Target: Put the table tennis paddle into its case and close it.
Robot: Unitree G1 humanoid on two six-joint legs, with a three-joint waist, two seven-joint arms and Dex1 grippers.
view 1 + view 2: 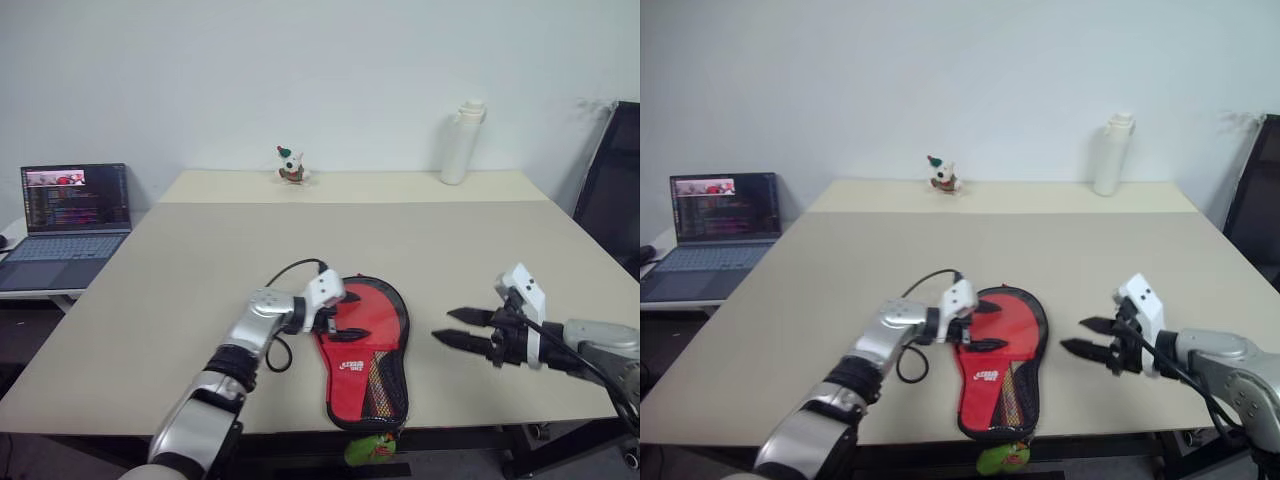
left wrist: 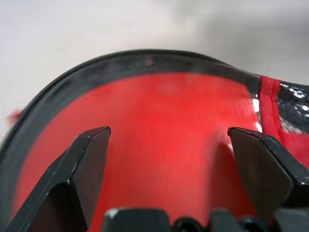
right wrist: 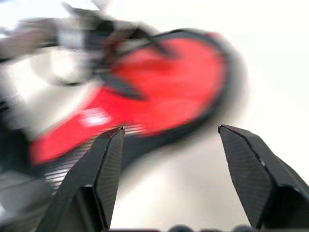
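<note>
The case (image 1: pixel 365 352) lies red side up at the table's (image 1: pixel 180 270) near edge, the left gripper (image 1: pixel 345 314) spread empty above its round end, the right gripper (image 1: pixel 455 328) released beside it.

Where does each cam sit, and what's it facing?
Head stereo pair: looks forward and down over the table; both arms in view, case between them.
Left wrist: looks along the open left hand onto the case's red side.
Right wrist: open right hand aimed at case and left hand.
Shared: the case.
</note>
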